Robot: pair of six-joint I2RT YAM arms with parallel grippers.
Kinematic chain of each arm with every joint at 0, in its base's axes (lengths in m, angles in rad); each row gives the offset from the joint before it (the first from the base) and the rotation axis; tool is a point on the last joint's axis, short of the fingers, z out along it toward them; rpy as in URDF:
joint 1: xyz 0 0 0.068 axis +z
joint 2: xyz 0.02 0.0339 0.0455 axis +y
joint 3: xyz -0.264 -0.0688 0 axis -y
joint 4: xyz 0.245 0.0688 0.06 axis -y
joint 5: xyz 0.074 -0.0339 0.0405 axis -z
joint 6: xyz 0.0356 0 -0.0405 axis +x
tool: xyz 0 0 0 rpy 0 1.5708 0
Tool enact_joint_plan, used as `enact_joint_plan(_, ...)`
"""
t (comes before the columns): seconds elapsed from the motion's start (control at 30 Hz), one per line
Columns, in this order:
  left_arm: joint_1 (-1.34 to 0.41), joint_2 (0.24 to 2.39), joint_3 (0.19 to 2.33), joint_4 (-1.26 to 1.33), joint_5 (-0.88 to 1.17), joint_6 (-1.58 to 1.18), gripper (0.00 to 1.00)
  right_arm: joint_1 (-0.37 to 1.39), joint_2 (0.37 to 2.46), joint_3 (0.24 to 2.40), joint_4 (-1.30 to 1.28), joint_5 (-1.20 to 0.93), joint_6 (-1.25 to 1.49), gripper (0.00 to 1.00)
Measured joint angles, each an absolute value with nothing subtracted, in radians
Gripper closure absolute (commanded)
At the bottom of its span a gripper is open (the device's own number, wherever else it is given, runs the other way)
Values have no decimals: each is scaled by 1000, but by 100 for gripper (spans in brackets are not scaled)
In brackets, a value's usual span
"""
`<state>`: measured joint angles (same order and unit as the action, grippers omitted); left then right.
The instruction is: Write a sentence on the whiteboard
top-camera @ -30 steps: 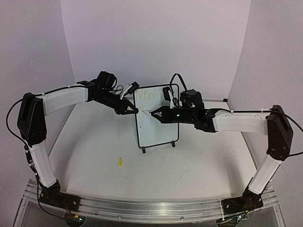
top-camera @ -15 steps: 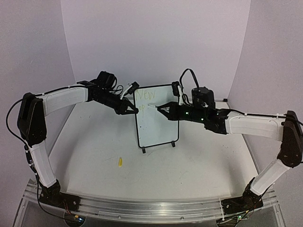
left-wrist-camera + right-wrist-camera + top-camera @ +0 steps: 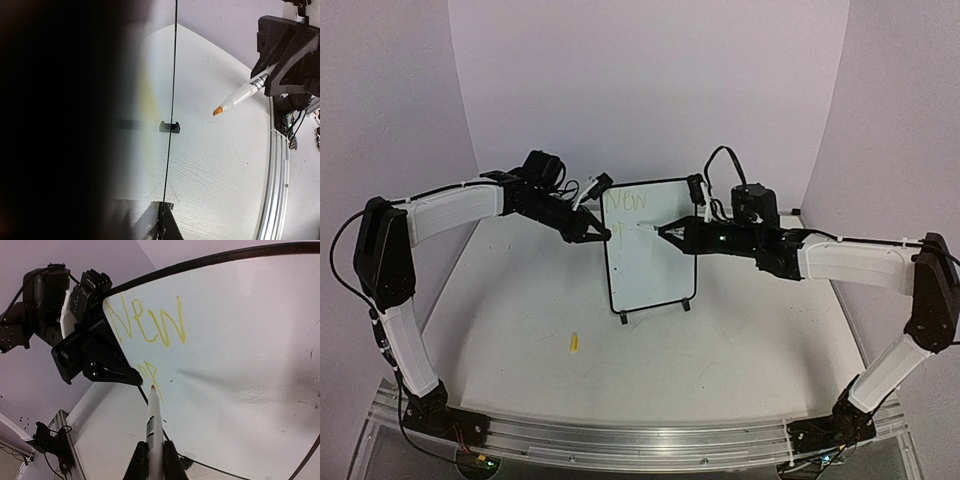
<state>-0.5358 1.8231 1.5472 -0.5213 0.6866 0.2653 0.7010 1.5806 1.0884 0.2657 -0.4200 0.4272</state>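
Status: small white black-framed whiteboard (image 3: 655,265) stands upright mid-worktop (image 3: 510,320), left claw (image 3: 604,234) clenched on its left edge. Since a second ago the right claw (image 3: 668,231), grasping the slim white marker (image 3: 153,425), has shifted up and rightward; the faint yellow-green sentence (image 3: 150,327) shows only "New" and a fragment. Writing judged incomplete.

Inspection finding: the whiteboard (image 3: 240,350) is carrying the sentence (image 3: 150,325) in yellow strokes. Line 1 is reading "New". Line 2 is showing 2 unclear letters, possibly "op".
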Motion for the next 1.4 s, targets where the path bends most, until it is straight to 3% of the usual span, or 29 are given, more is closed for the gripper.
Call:
enact_joint_plan(0.9, -542, 1813, 1536, -515, 671, 261, 100, 705, 1714, 1216, 261, -435, 405, 100)
enact_joint_plan(1.4, -542, 1813, 1536, -515, 668, 259, 100, 717, 1715, 1152, 261, -415, 428, 100)
